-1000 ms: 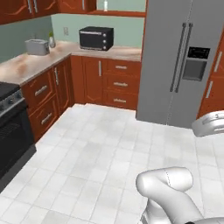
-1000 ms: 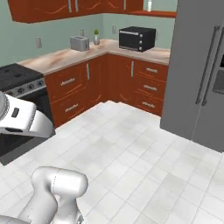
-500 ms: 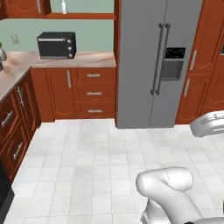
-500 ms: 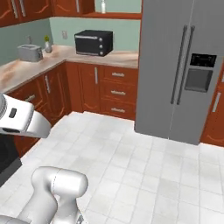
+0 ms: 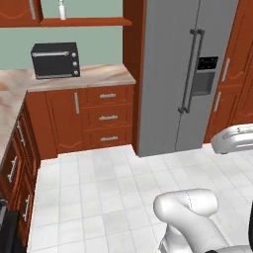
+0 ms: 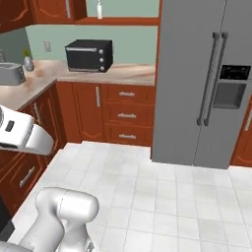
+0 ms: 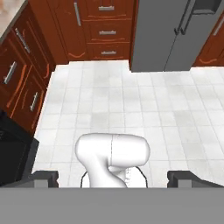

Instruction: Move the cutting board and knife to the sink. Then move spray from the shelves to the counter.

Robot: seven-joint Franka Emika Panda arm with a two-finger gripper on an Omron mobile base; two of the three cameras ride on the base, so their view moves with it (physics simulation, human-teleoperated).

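Note:
The white spray (image 5: 62, 9) stands upright on the reddish-brown shelves (image 5: 86, 21) above the counter (image 5: 101, 74); the right base view has the spray (image 6: 99, 9) on the shelves (image 6: 123, 20) over the beige counter (image 6: 130, 74). My gripper (image 7: 113, 177) is open in the hand view, its dark fingertips (image 7: 43, 177) far apart with nothing held, looking down over the white tiled floor (image 7: 131, 100). The gripper is far from the shelf. The cutting board, the knife and the sink are out of view.
A black oven (image 5: 54, 59) sits on the counter under the shelf. A tall grey fridge (image 5: 183, 74) stands to its right. Cabinet drawers (image 5: 108, 117) line the wall, and a toaster (image 6: 10, 74) rests on the left counter run. The floor ahead is open.
The whole scene has slid leftward in both base views as the camera turned right: the stove has almost left the picture and the fridge now stands nearer the middle. The gripper stays open.

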